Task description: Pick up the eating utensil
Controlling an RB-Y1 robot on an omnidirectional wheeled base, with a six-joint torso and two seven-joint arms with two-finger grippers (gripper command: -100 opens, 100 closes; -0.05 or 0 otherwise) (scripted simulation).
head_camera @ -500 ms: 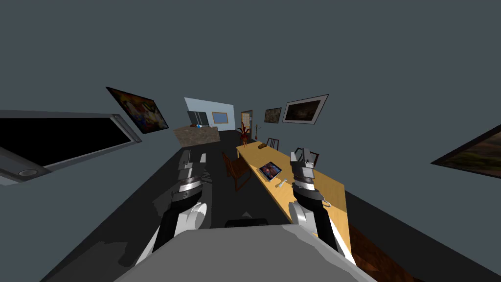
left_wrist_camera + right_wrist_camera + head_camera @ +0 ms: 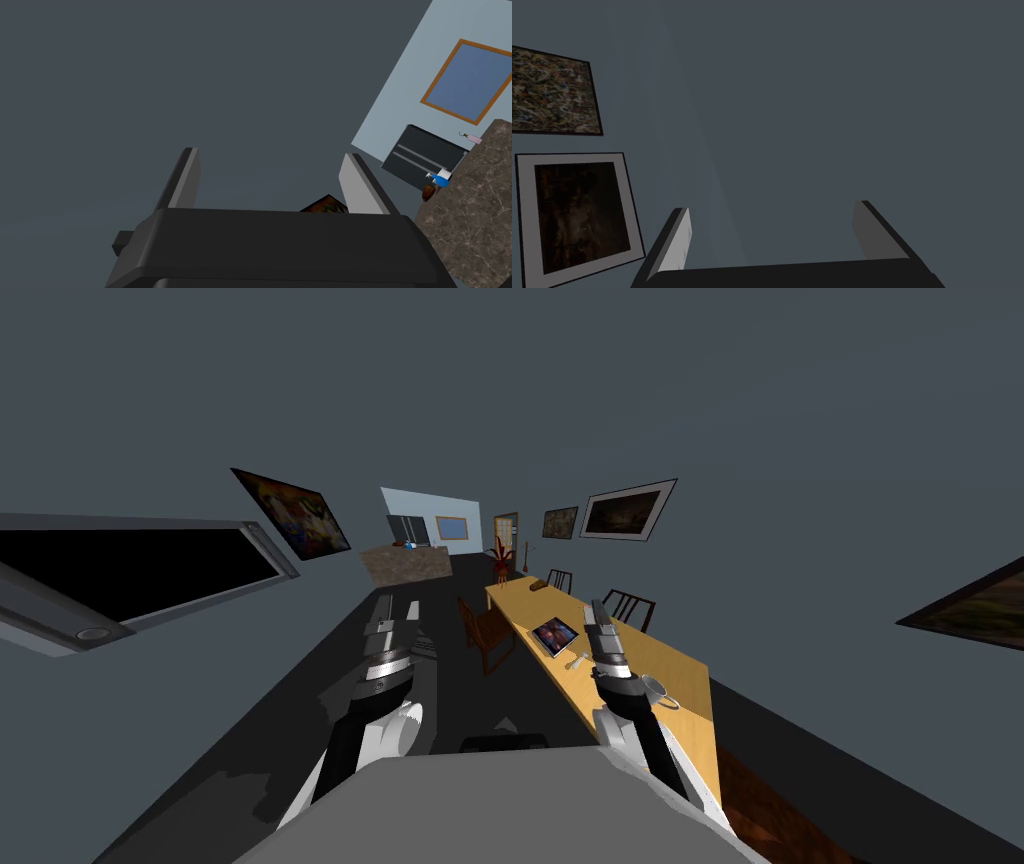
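Head view: pale utensil lies on wooden table beside tablet.

Inspection finding: no legible text, label, brand, number or sign. The flat dark tablet on the long yellow wooden counter displays a coloured picture, lettering indiscernible.

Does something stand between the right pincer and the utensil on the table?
Nothing visible does. The utensil lies uncovered on the table between the tablet and the mug; the open right pincer is close beside it.
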